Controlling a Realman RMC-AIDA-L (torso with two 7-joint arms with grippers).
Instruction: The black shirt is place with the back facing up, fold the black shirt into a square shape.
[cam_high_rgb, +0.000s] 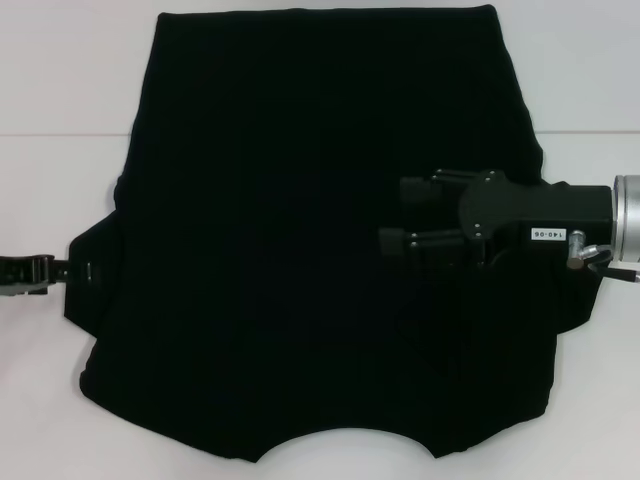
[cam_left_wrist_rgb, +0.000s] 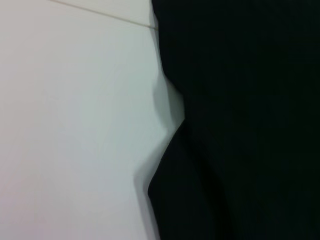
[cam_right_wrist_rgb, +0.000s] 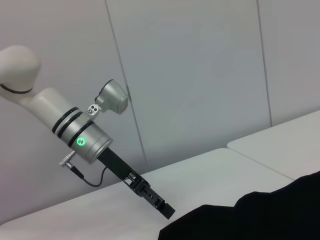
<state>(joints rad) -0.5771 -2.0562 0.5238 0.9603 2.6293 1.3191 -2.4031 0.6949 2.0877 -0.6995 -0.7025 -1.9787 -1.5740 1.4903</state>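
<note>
Left gripper (cam_high_rgb: 45, 270) sits low at the sleeve edge of the black shirt (cam_high_rgb: 300, 250); you can't tell its jaw state. Your shirt lies spread on the white table (cam_high_rgb: 60, 80), folding barely begun. Right gripper (cam_high_rgb: 395, 215) hovers over the cloth, fingers parted, holding nothing. Any lettering is hidden.

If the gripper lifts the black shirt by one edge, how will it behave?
The black shirt would probably droop limply: it lies flat with soft wavy edges. Being thin cloth, it looks light. Pushed, it would likely bunch rather than slide.
</note>
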